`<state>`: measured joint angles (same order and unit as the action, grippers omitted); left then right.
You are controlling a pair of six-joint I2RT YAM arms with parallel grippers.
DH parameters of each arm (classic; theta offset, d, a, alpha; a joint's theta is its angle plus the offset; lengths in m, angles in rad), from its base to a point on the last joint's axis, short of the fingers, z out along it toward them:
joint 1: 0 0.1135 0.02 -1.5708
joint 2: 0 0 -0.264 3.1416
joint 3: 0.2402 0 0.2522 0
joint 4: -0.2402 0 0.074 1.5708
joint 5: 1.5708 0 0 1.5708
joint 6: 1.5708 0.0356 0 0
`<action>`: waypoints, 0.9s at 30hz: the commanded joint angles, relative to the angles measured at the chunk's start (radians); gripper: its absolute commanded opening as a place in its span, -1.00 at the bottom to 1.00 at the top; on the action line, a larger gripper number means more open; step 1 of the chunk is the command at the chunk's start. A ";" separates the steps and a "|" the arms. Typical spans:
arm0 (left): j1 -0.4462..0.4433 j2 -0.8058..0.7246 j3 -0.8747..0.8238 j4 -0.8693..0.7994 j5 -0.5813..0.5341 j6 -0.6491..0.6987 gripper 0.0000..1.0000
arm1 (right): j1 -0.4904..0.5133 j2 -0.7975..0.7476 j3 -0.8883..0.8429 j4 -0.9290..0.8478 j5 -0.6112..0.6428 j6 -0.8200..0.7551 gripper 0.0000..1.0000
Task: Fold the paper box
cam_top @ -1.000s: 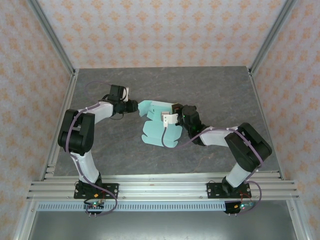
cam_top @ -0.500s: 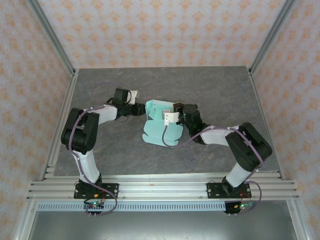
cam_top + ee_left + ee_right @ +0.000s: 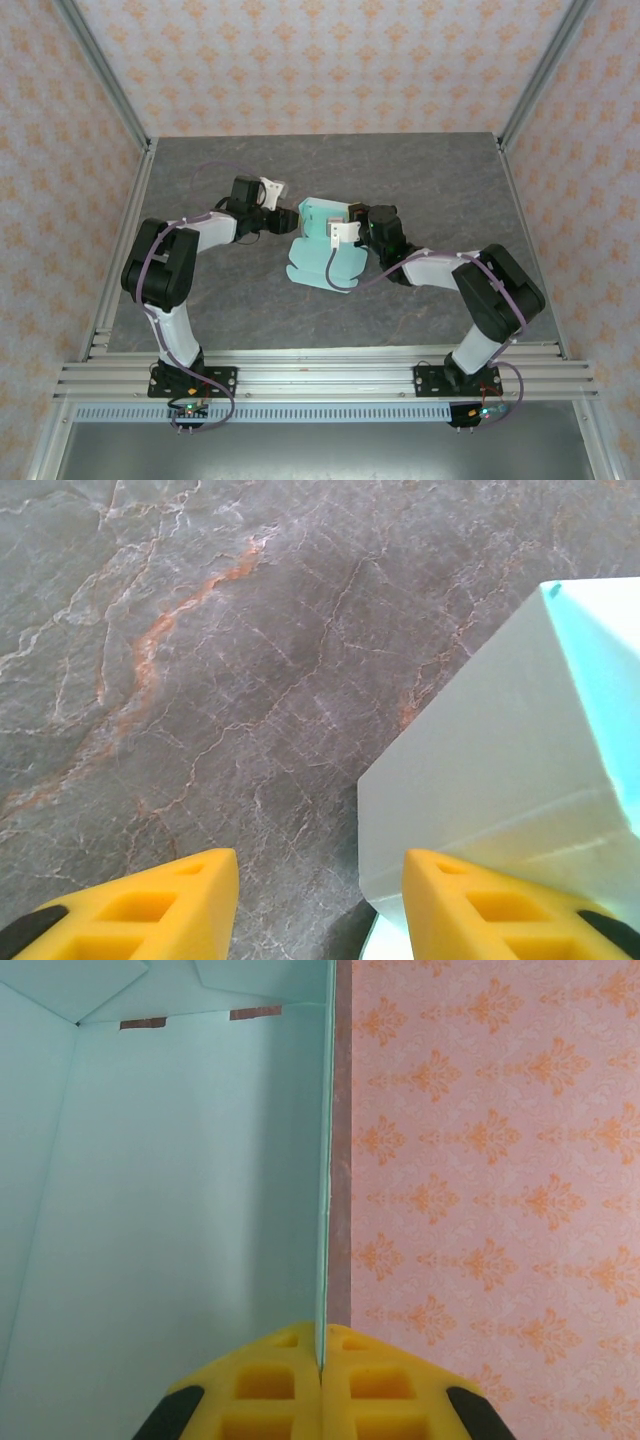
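— Starting at the right end effector (image 3: 322, 1345): clamped or loose?

— Clamped. Pads (image 3: 270, 1380) pressed together on the thin edge of an upright panel of the paper box (image 3: 180, 1210), with nothing but card between. Probably held so to stand that wall up and stop it springing flat.

— And outward from there?

— Pale mint inside face to one side of the pinched edge, with two small dark slits near the far fold. Patterned wall (image 3: 480, 1160) beyond on the other side. Seen from above, sitting mid-worktop (image 3: 430, 170) between the two arms, far part raised, near scalloped flaps (image 3: 315, 275) lying flat on the stone.

— And the left end effector (image 3: 320, 880)?

— Spread, gripping nothing. One finger (image 3: 480, 900) just beside the lower outside corner of the raised wall; touching or not, cannot tell. The other over bare worktop.

— Why placed there?

— Likely to brace or push the end wall inward against the right side's hold. Looks like an early-to-middle stage: one wall up, flaps not yet tucked.

— Risk?

— Thin card: easy to crease off the score line, or to slip from the pinch if pushed hard.
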<state>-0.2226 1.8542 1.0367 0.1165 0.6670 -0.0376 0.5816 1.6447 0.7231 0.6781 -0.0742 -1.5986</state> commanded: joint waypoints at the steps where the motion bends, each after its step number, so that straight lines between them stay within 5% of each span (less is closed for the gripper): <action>1: -0.009 -0.051 -0.017 0.039 0.061 0.050 -0.05 | 0.000 -0.015 0.034 -0.043 -0.023 -0.008 -1.00; 27: -0.024 -0.023 0.023 0.033 0.152 0.102 -0.01 | 0.001 0.001 0.057 -0.071 -0.039 -0.011 -1.00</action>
<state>-0.2344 1.8103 1.0126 0.1375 0.7792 0.0326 0.5816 1.6447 0.7506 0.6426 -0.0753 -1.6020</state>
